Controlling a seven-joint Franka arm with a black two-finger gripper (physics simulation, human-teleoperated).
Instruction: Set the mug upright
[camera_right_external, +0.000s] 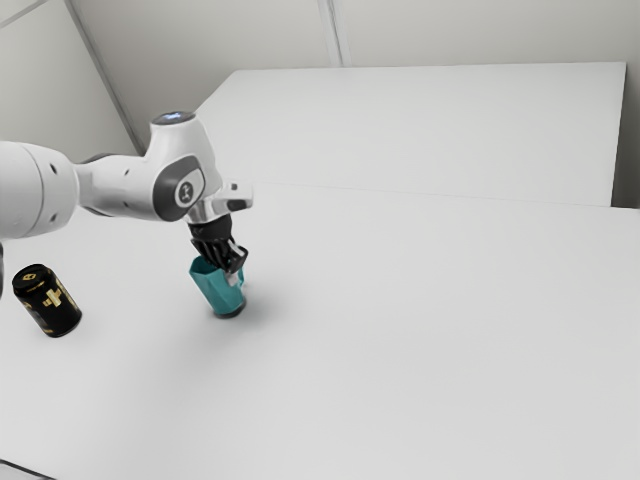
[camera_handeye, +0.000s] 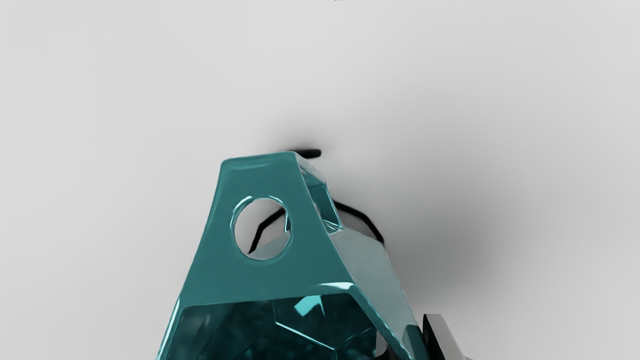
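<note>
Exterior view, far left: you see a short black cylindrical can with gold markings (camera_right_external: 58, 310) on the smooth white table (camera_right_external: 400, 350).
Arm: your white jointed arm with grey trim (camera_right_external: 35, 190) enters from the exterior view's left, behind the can.
Mug: the teal faceted mug with a black base (camera_right_external: 215, 292) is to the can's right, mouth up and base down at the table; you cannot tell whether a slight tilt remains.
Claw: your black two-finger gripper (camera_right_external: 234, 274) is at the mug's rim, closed on its wall, one finger inside, one outside.
Wrist view, handle: the teal handle with a round hole (camera_handeye: 265, 175) points away from the gripper.
Outer finger: its grey-and-black tip (camera_handeye: 441, 336) lies against the mug's outer wall.
</note>
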